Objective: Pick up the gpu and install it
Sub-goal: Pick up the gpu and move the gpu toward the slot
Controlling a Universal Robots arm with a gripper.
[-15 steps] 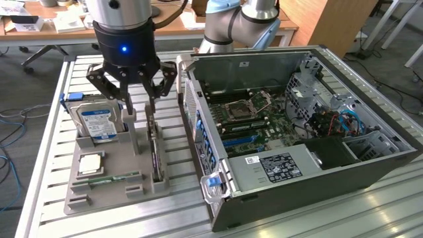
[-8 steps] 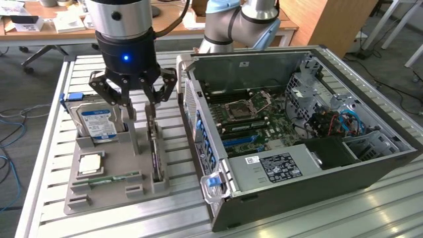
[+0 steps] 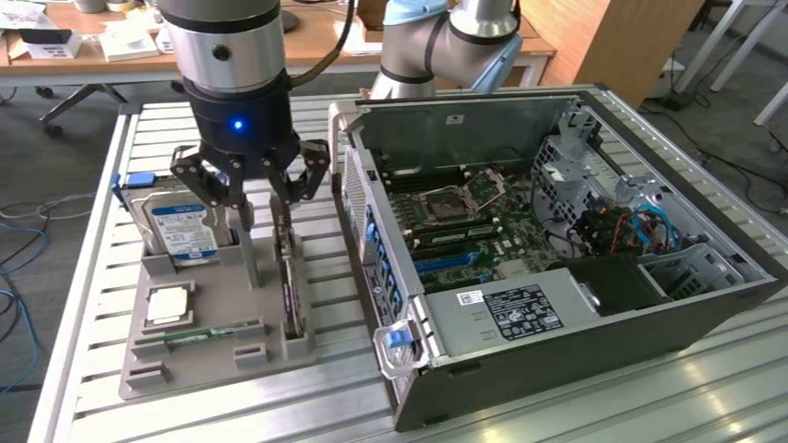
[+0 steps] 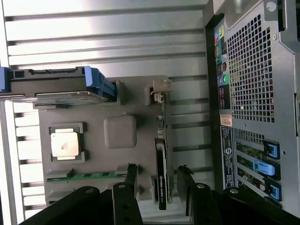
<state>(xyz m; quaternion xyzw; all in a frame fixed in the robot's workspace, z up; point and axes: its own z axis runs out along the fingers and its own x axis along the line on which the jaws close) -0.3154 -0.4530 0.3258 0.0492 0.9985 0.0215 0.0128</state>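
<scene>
Fingers (image 4: 186, 185) wide, astride gpu (image 4: 161, 180) top edge.

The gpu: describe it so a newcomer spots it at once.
Left of the computer case in the exterior view sits a gray tray. The gpu stands on edge in the slot nearest the case, below the open gripper: a thin black card, unlike the labelled hard drive and green RAM stick.

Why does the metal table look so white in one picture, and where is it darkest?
Wrist view: light glares off the table slats, washing them pale, while the gripper reads as a dark silhouette. Exterior view: even light; the computer case interior is shadowed, and a blue lamp glows on the gripper.
</scene>
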